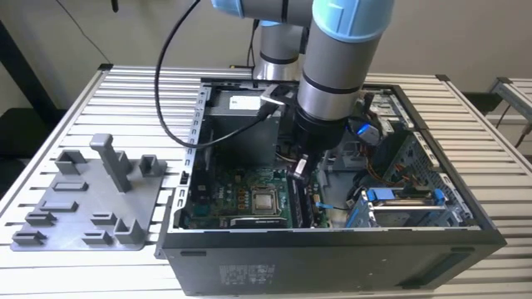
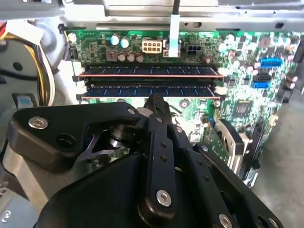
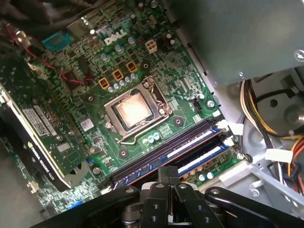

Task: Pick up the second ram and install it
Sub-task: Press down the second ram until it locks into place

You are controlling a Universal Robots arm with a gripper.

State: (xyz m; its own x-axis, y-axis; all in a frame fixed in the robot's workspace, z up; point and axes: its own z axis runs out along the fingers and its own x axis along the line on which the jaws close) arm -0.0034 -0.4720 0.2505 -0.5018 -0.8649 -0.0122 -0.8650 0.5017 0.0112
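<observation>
Black gripper (image 2: 156,102) linkage sits closest in the second wrist view, its fingers (image 2: 159,108) drawn together to a narrow tip with nothing between them, that tip pressing down on the upper edge of the second ram (image 2: 149,90), roughly at the middle of the stick's length. Taking the green motherboard (image 2: 247,102) as landmark, this ram stands on edge in a slot on the board, lying parallel to and just beside another ram stick (image 2: 149,71) seated in the neighbouring slot. Both sticks run between white end latches (image 2: 219,97), and the exterior view shows the arm (image 1: 332,75) reaching down into the open computer case (image 1: 332,249) above that board.
</observation>
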